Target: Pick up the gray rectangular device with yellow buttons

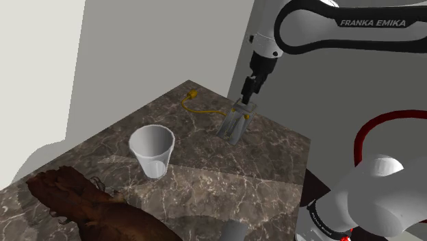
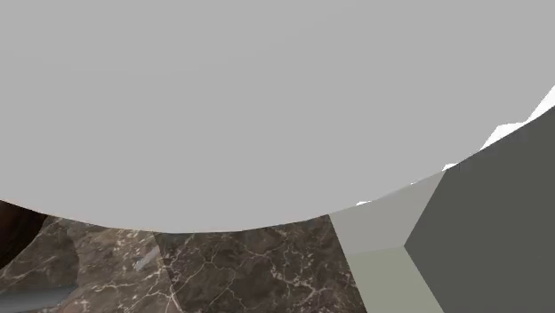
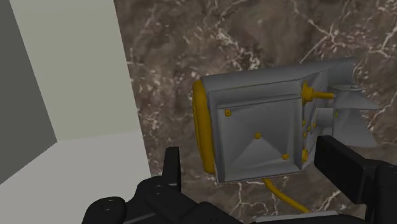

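Near the marble tabletop's [image 1: 205,164] far edge, the gray device with yellow buttons [image 3: 261,127] is framed just beneath the claw [image 3: 251,156], whose fingers [image 3: 172,168] are spread, ungrasping.

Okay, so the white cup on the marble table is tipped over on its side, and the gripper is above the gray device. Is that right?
Not quite. The white cup stands upright, mouth up, as the shoulder view shows. The rest holds: it is on the marble table, and the gripper is above the gray device.
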